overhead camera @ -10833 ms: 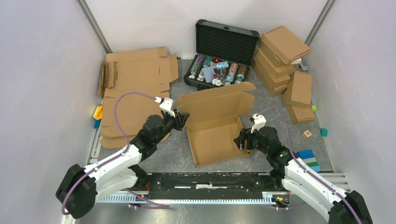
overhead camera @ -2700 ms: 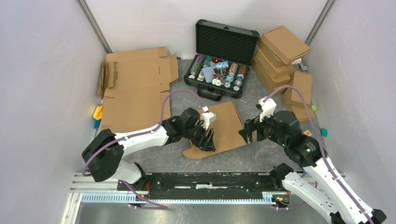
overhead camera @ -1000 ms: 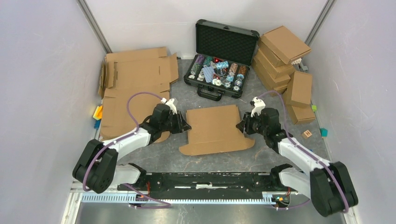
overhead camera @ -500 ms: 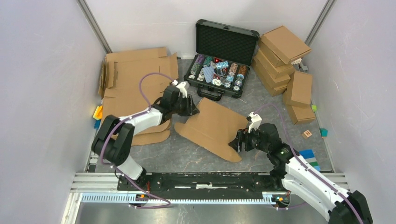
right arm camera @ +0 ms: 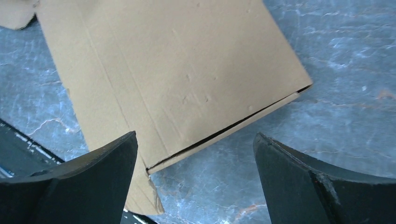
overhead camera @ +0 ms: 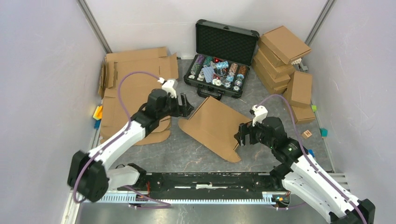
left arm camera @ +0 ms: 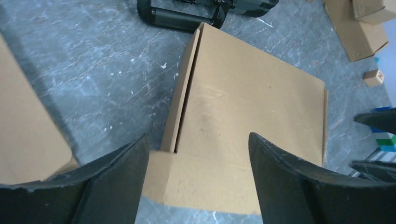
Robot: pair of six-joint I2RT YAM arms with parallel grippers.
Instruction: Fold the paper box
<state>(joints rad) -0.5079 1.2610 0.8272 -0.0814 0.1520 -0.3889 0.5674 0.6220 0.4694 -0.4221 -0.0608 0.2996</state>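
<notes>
Black left jaws stand spread wide, gripping nothing; just ahead of them lies an edge of the brown paper box (left arm camera: 247, 107), resting on the grey tabletop (left arm camera: 93, 70). The right jaws gape equally wide and empty above the box's opposite corner. Beyond the box from the left jaws sits a black case (left arm camera: 187, 18).

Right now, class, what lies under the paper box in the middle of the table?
Mostly grey table shows around the paper box. A dark slit is visible along its edge, but anything beneath is covered.
</notes>
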